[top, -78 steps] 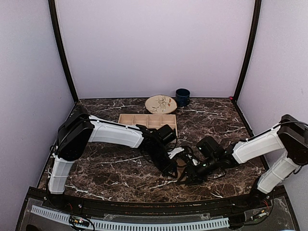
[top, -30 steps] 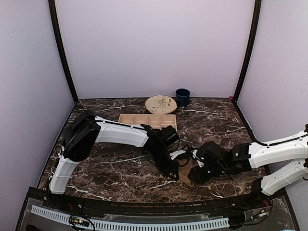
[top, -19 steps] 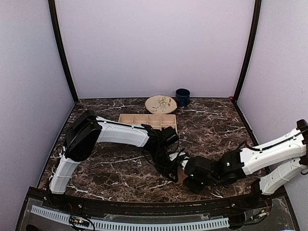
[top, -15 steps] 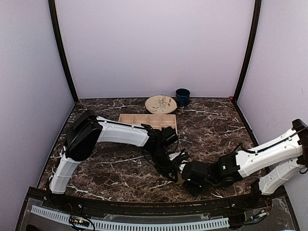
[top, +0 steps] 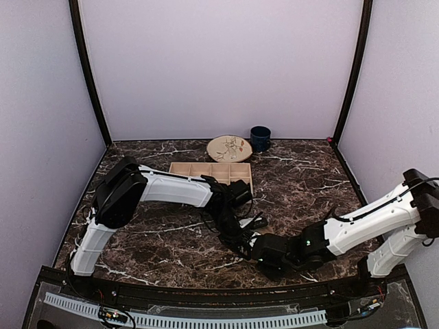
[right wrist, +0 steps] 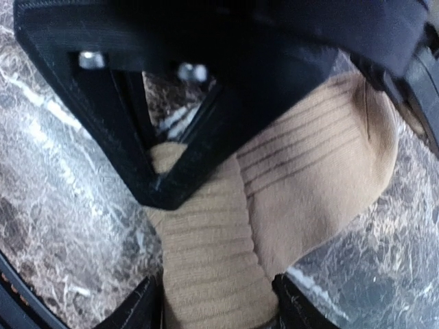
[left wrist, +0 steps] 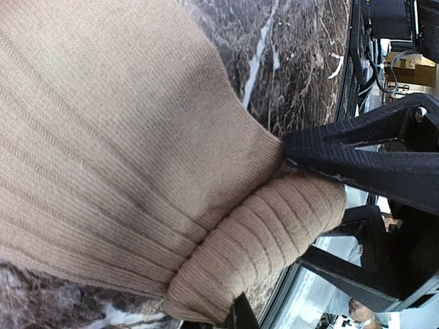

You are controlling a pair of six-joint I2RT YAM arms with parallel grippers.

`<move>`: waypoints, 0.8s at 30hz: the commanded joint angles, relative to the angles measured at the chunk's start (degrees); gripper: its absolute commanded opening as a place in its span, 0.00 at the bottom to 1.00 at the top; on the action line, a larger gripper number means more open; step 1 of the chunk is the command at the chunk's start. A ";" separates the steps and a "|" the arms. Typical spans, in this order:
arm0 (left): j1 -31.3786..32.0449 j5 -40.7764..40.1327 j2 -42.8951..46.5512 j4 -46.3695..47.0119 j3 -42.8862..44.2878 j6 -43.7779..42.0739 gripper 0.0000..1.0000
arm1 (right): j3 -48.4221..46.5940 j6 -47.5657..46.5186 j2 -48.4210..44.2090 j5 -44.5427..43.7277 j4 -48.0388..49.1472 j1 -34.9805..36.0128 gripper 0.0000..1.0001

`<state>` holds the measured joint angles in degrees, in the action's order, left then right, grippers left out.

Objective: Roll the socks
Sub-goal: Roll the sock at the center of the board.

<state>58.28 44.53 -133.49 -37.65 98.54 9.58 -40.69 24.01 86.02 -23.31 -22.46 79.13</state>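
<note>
Only a tan-brown ribbed sock (left wrist: 116,137) of the socks shows. It lies on the marble with one end turned into a thick roll (right wrist: 209,274). My right gripper (right wrist: 219,305) is partly open around that roll, with a finger to each side of it. My left gripper (left wrist: 236,315) is shut on the sock's edge just behind the roll. In the right wrist view it appears as a black triangular frame (right wrist: 158,192). From above, the left gripper (top: 241,238) and the right gripper (top: 264,252) meet at the table's front centre and hide the sock.
A wooden compartment tray (top: 211,173) sits behind the left forearm. A patterned plate (top: 230,148) and a dark blue cup (top: 260,138) stand at the back wall. The black front rail (top: 206,291) runs close below the grippers.
My right gripper turned and opened wider, but barely moved from its place at the sock. The left gripper stayed put on the sock.
</note>
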 commanded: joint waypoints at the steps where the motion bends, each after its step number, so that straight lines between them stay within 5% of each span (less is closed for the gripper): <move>1: 0.17 -3.10 -2.87 -5.67 -0.51 -1.16 0.03 | -2.97 -1.51 2.20 -1.62 1.86 0.49 0.54; 24: -0.22 -0.37 -4.36 -8.40 1.14 -3.87 0.03 | -8.25 -4.27 6.11 -5.20 -0.96 0.58 0.57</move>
<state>57.69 46.83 -135.00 -41.43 100.47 6.85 -48.25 20.53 91.94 -27.33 -24.01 79.24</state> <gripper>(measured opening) 0.068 0.568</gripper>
